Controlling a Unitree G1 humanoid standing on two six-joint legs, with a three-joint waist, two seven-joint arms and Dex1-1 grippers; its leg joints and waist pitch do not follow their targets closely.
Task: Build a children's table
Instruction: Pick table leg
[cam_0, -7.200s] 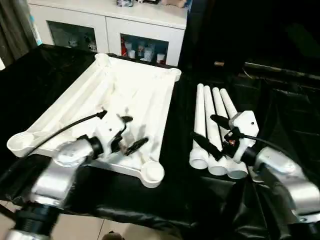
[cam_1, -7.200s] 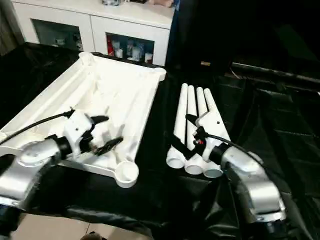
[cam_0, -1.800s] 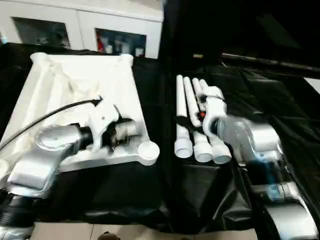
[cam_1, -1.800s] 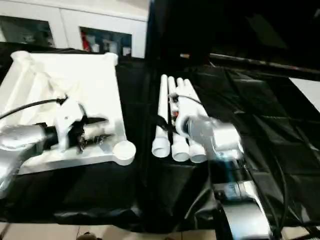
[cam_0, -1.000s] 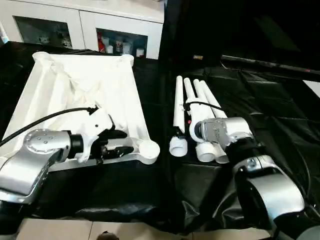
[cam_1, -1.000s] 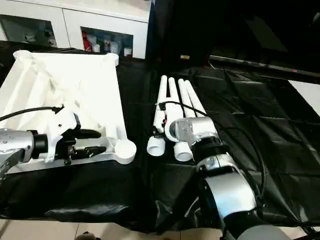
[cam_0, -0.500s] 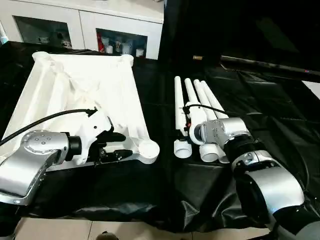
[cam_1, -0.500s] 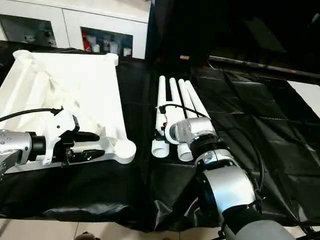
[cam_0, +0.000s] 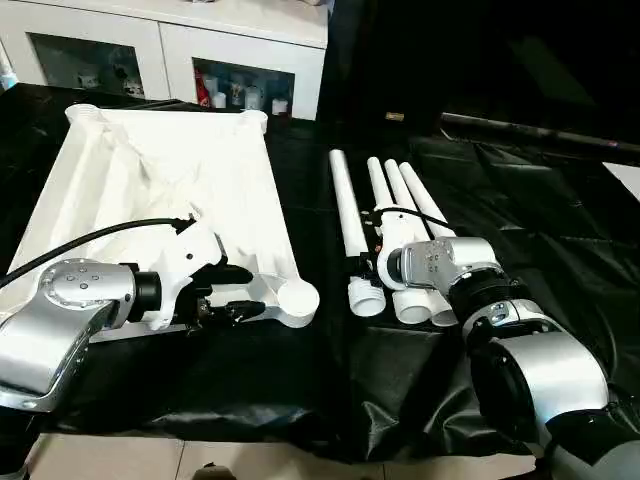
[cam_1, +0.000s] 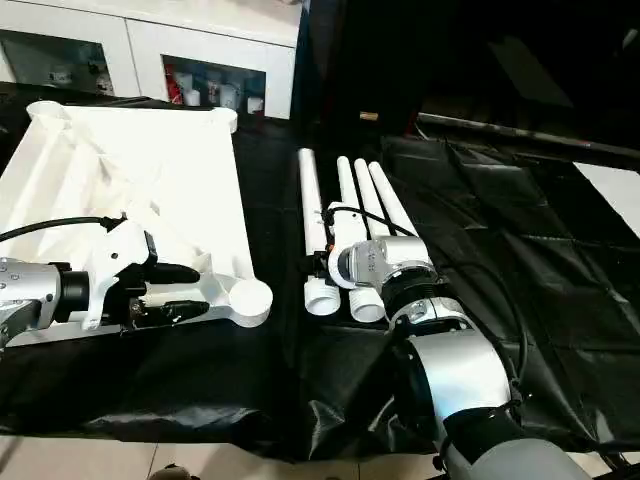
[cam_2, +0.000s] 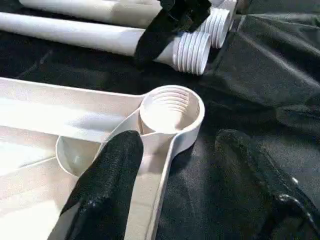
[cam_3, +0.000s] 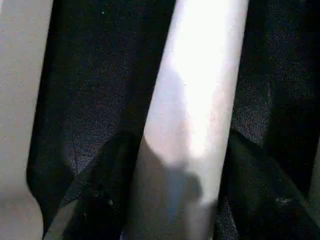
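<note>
The black sheet (cam_0: 540, 210) covers the whole work surface; behind it stands a white cabinet (cam_0: 180, 45) with glass doors. The white tabletop (cam_0: 150, 190) lies underside up on the sheet's left half; the left gripper (cam_0: 228, 292) straddles its near edge by the near-right corner socket (cam_2: 171, 111), fingers spread, 1 finger (cam_2: 107, 185) over the ribs, the other above the sheet. The 4 legs (cam_0: 395, 210) lie on the sheet right of the tabletop; the right gripper (cam_3: 182, 200) clasps the leftmost leg (cam_0: 345, 205), 1 finger on each side of it.
</note>
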